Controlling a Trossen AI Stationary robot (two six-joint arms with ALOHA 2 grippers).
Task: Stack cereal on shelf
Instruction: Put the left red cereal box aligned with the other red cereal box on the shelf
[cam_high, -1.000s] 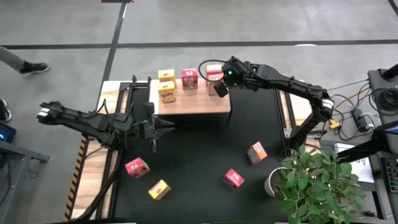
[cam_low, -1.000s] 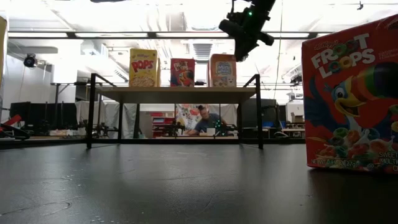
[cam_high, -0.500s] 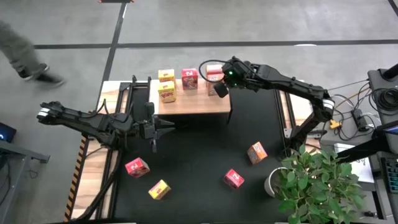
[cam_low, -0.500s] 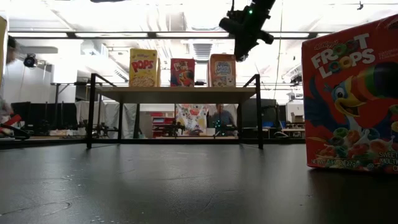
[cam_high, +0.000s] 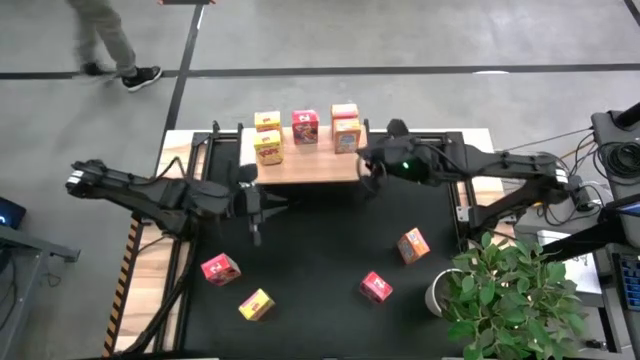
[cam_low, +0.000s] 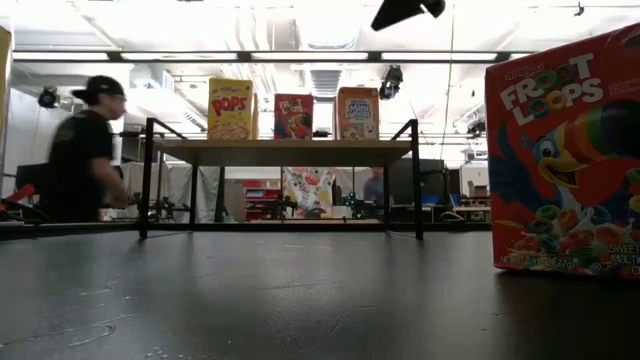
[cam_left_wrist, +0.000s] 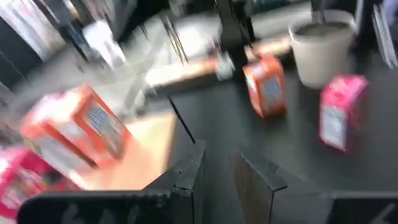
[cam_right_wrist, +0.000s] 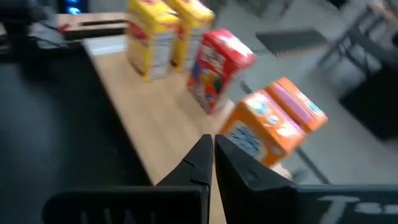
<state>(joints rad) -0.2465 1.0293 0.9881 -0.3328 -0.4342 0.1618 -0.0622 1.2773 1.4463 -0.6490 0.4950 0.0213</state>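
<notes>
- Up on the shelf (cam_high: 305, 160) stand five cereal boxes: two yellow boxes (cam_high: 267, 140) one behind the other at its left, a pink-red box (cam_high: 305, 127) in the middle, and two orange boxes (cam_high: 346, 128) close together at its right.
- Four more boxes lie on the black mat (cam_high: 320, 270) below: a pink-red one (cam_high: 220, 268) and a yellow one (cam_high: 256, 304) toward the left, another pink-red one (cam_high: 376, 287) and an orange one (cam_high: 413, 245) toward the right.
- The right tool (cam_high: 366, 165) hangs just off the shelf's right front corner, its fingers pressed together and holding nothing.
- The left tool (cam_high: 254, 212) sits just in front of the shelf's left part, fingers a narrow gap apart with nothing between them.
- Open mat lies between the two groups of fallen boxes, in front of the shelf.
- A potted plant (cam_high: 510, 295) stands at the surface's right front corner, near the orange box.
- Beyond the surface, a person (cam_low: 82, 150) walks across the grey floor.
</notes>
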